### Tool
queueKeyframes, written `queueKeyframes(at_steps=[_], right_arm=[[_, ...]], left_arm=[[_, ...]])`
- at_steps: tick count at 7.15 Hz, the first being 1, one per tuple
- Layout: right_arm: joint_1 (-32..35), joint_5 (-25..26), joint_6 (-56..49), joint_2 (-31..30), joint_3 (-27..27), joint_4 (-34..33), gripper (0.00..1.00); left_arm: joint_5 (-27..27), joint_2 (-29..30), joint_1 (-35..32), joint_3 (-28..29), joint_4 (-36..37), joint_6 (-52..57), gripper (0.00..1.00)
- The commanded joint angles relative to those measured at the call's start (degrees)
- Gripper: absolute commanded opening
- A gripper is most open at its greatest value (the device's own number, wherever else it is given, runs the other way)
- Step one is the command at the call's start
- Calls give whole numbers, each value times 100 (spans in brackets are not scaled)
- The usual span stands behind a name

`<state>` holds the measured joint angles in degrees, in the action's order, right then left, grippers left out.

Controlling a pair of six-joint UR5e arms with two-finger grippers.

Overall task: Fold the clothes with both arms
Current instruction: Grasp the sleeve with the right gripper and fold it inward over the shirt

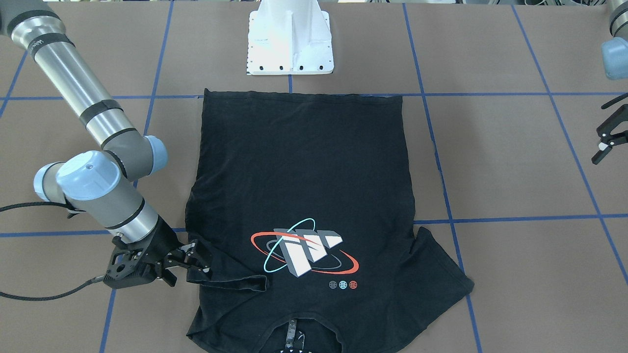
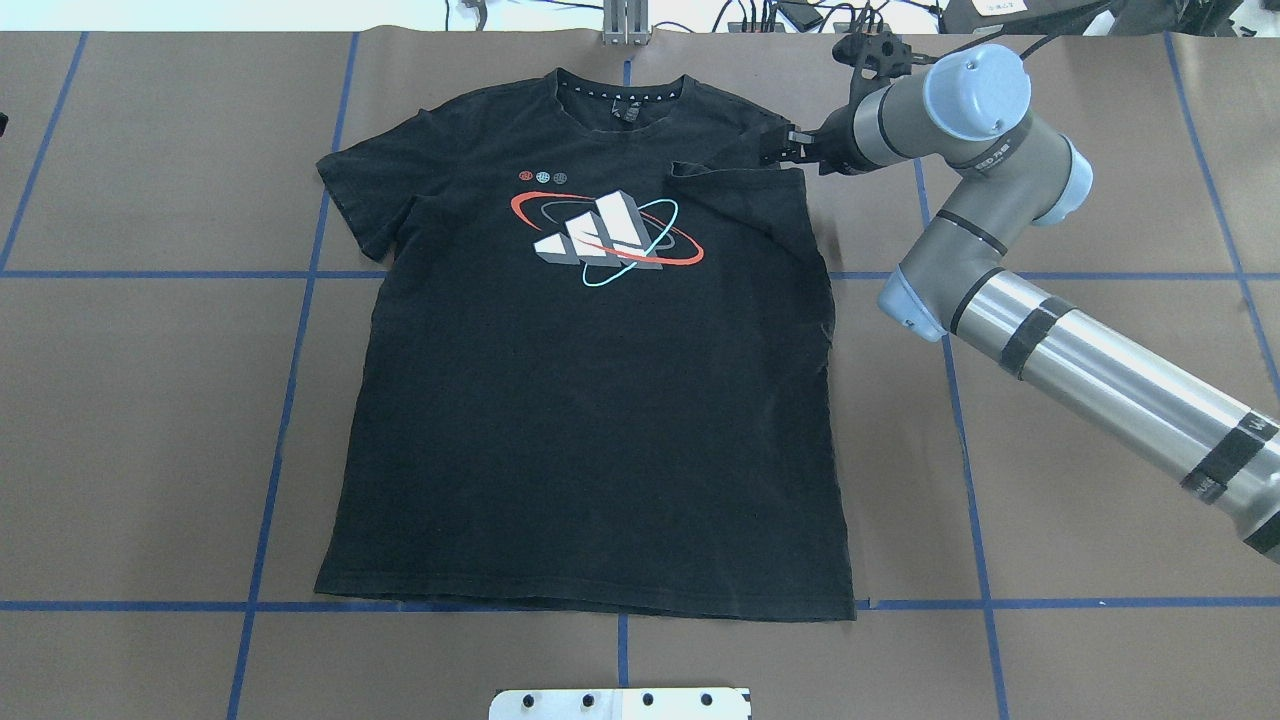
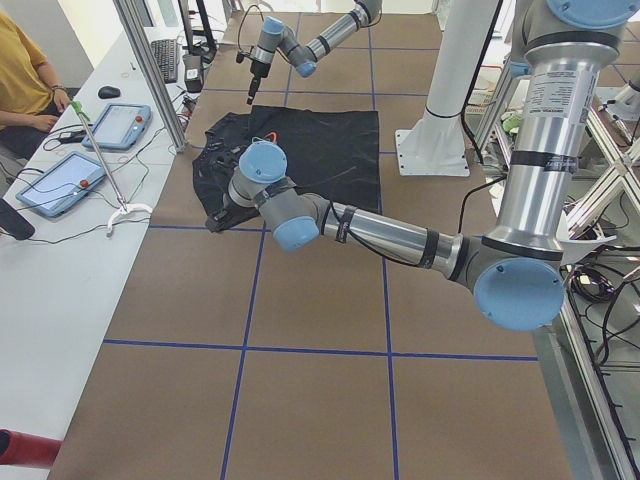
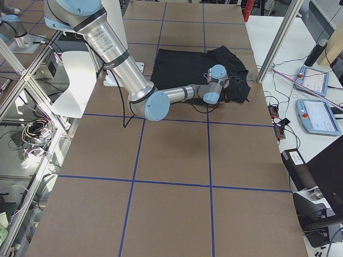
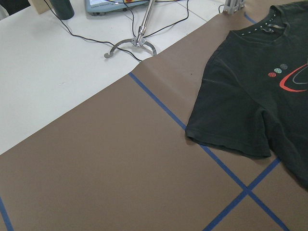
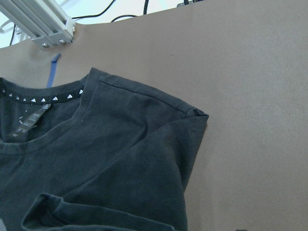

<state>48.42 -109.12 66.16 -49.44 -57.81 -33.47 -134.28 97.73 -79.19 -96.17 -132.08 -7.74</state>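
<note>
Brown tabletop point(image 2: 150, 420): black T-shirt point(image 2: 590, 430), three-bar orbit graphic point(image 2: 605, 240), lettering unreadable.

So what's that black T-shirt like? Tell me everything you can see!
The black T-shirt looks like soft cotton and lies flat, front up, on the brown table, collar away from the robot. Its chest graphic is white, red and teal, with three small dots near it. One sleeve lies spread out; the other sleeve is folded in over the chest. The right gripper is at that shoulder; it is not pinching the cloth yet.
</note>
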Motion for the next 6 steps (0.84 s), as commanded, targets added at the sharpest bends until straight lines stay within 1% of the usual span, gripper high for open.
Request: queueKeyframes(at_steps=[1,2,3,4,6], right_arm=[[-183,302,38,-13,41,7,58],[-184,303,38,-13,59,7,37],[-184,294,29,-13,33,-2,0],[-166,294,3,-22,-46,7,0],[-96,277,-41,-179,-457,-2,0]], left_arm=[[-2,1,0,2,7,-9,100],[-2,1,0,10,-2,0,100],[-2,1,0,45,-2,0,100],[-2,1,0,37,-2,0,100],[-2,1,0,37,-2,0,100]])
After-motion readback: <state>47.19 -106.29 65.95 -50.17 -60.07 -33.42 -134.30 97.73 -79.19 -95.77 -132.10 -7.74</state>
